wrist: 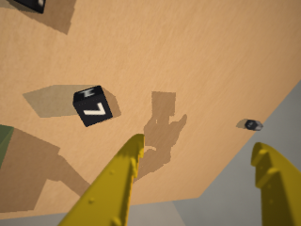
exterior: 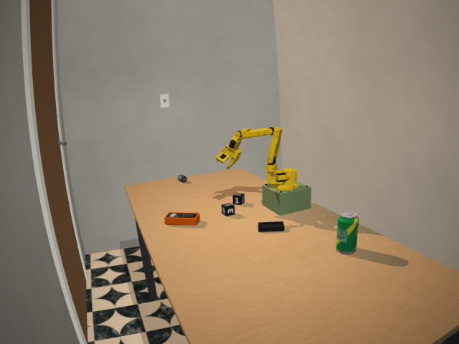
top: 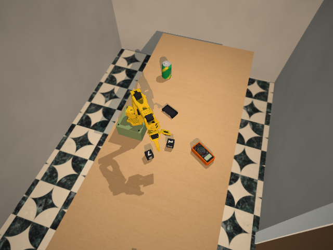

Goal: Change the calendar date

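Note:
My gripper point(top: 164, 142) point(exterior: 222, 164) point(wrist: 198, 141) is open and empty, high above the table. One black cube point(top: 149, 154) point(exterior: 238, 198) point(wrist: 92, 107) stands on the table near the base, with a white 7 on top and a 1 on a side seen in the exterior view. The other black cube point(top: 170, 142) point(exterior: 227, 209) point(wrist: 33, 4) stands apart from it, with a 1 on top and what looks like a 3 on a side; the wrist view cuts it off. The black tray point(top: 169, 111) point(exterior: 270, 226) is empty. Its month name cannot be read.
An orange multimeter point(top: 203, 153) point(exterior: 181, 218) lies beyond the cubes. A green can point(top: 166, 70) point(exterior: 346, 233) stands past the tray. The arm's green base block point(top: 130, 130) point(exterior: 287, 198) is at the table edge. A small dark object point(exterior: 181, 178) point(wrist: 253, 124) lies at the far end.

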Robot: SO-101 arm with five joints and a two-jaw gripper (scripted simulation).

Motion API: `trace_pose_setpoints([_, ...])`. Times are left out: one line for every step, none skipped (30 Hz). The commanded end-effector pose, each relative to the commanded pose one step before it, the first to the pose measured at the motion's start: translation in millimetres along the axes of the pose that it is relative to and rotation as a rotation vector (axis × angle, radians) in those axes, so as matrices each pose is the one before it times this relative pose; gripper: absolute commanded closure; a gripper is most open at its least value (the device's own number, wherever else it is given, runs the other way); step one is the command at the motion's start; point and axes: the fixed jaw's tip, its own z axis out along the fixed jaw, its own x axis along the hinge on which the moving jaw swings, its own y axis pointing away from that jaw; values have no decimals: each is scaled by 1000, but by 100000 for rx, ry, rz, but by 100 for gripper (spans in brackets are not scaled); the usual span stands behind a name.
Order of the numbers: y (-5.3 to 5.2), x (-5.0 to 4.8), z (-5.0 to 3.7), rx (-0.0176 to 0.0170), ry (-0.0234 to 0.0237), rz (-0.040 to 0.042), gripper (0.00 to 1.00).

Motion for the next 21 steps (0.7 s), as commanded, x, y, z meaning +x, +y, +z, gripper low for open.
trace_pose_setpoints([-414,-21608,2480,12,-4161,8312,65])
trace_pose_setpoints([1524,-5554,583,-364,-1010,2195,65])
trace_pose_setpoints([1792,-5603,596,-412,-1012,2236,65])
trace_pose_setpoints([2062,-5608,604,-466,-1002,2267,65])
trace_pose_setpoints([2328,-5574,604,-510,-993,2286,65])
trace_pose_setpoints([2586,-5502,609,-561,-977,2296,65])
trace_pose_setpoints([0,0,0,0,0,0,65])
trace_pose_setpoints([0,0,0,0,0,0,65])
trace_pose_setpoints([2830,-5397,608,-601,-949,2297,65])
trace_pose_setpoints([3055,-5257,603,-640,-918,2289,65])
trace_pose_setpoints([3266,-5084,603,-673,-879,2265,65])
trace_pose_setpoints([3436,-4879,593,-703,-843,2237,65])
trace_pose_setpoints([3584,-4655,581,-723,-794,2198,65])
trace_pose_setpoints([3694,-4403,568,-740,-748,2146,65])
trace_pose_setpoints([3773,-4142,557,-750,-698,2087,65])
trace_pose_setpoints([3813,-3864,543,-750,-643,2023,65])
trace_pose_setpoints([3821,-3581,517,-748,-594,1946,65])
trace_pose_setpoints([3778,-3294,500,-736,-543,1862,65])
trace_pose_setpoints([3716,-3009,475,-715,-492,1772,65])
trace_pose_setpoints([3604,-2728,453,-694,-441,1673,65])
trace_pose_setpoints([3462,-2456,428,-664,-393,1573,65])
